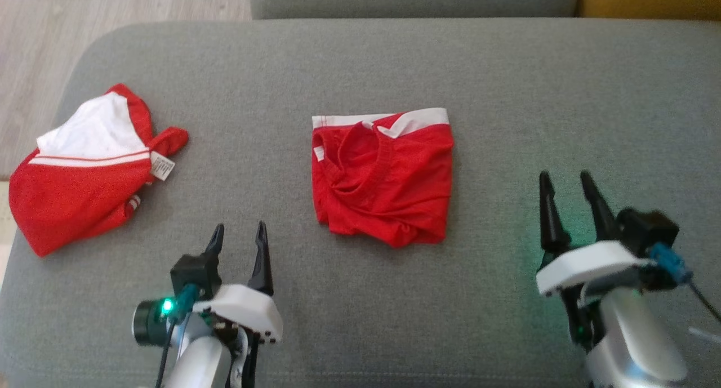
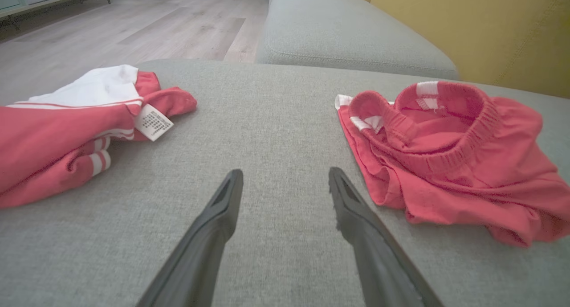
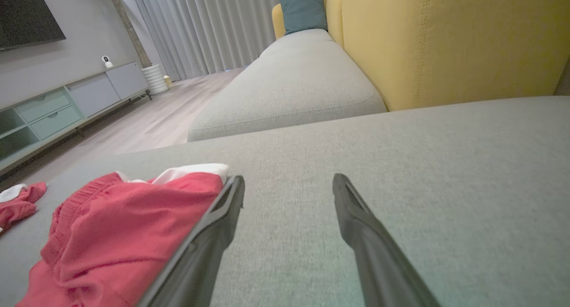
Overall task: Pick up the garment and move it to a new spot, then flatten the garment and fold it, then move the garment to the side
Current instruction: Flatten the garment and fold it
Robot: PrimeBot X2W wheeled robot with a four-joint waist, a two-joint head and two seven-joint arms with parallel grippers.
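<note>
Left gripper (image 1: 239, 226) sits nearest, low over the grey cushion (image 1: 360, 61), on the robot's left of the red garment (image 1: 388, 185) and closer to the robot than it. Its fingers (image 2: 213, 227) are long, dark, matte and taper to points; they stand wide apart, with nothing between them, and touch no cloth.

Right gripper (image 1: 565, 175): same finger shape, spread just as wide, empty. It is on the robot's right of the red garment and well apart from it. In the right wrist view one finger overlaps the garment's edge, but the head view shows clear cushion between them.

Red garment: thin soft knit, folded into a rough rectangle mid-cushion. A ribbed elastic band curves across its top layer, a white strip runs along the far edge, and the near edge is rumpled.

Red-and-white garment (image 1: 79, 191): well to the robot's left of the red garment, near the cushion's rounded corner. It is bunched, with a white panel, thin stripes and a white care label (image 1: 162, 167) sticking out.

Cushion is a coarse grey weave. Beyond the red garment are a second grey cushion (image 3: 289, 84), a yellow stitched backrest (image 3: 445, 44) and a pale wood floor (image 2: 156, 26).
</note>
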